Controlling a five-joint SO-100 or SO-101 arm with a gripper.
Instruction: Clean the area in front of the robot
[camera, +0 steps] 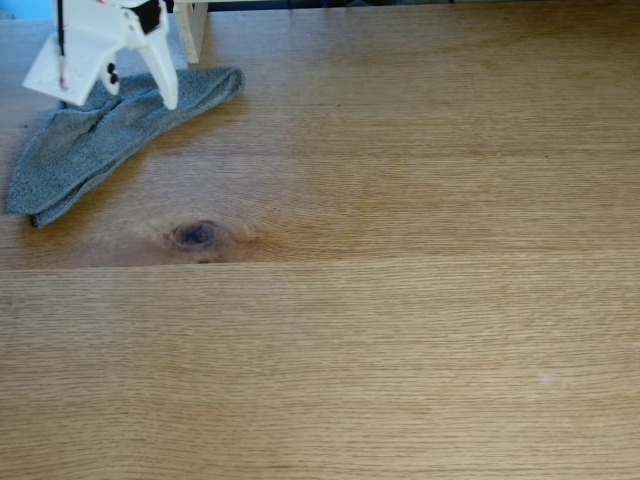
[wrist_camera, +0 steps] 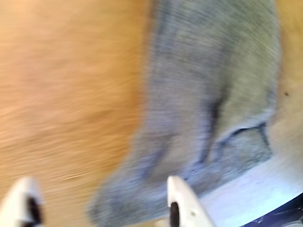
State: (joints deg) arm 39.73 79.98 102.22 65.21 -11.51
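Note:
The area is a broad oak-grain wooden surface (camera: 400, 330) with a dark oval knot (camera: 195, 235) and a straight plank seam just below it. At the top left of the fixed view, the white robot arm (camera: 95, 35) hangs over a crumpled grey knitted cloth (camera: 90, 150). My gripper (camera: 110, 95) is open, its pointed white fingers spread just above the cloth's far end. The blurred wrist view shows the same cloth (wrist_camera: 208, 94) lying on the wood (wrist_camera: 66, 85), with my gripper (wrist_camera: 99, 189) open at the bottom edge. One fingertip (wrist_camera: 182, 198) is over the cloth's end and the other over bare wood.
A pale wooden post (camera: 192, 30) stands right behind the cloth at the top edge of the fixed view. In the wrist view, a dark edge (wrist_camera: 284, 213) shows at the bottom right corner.

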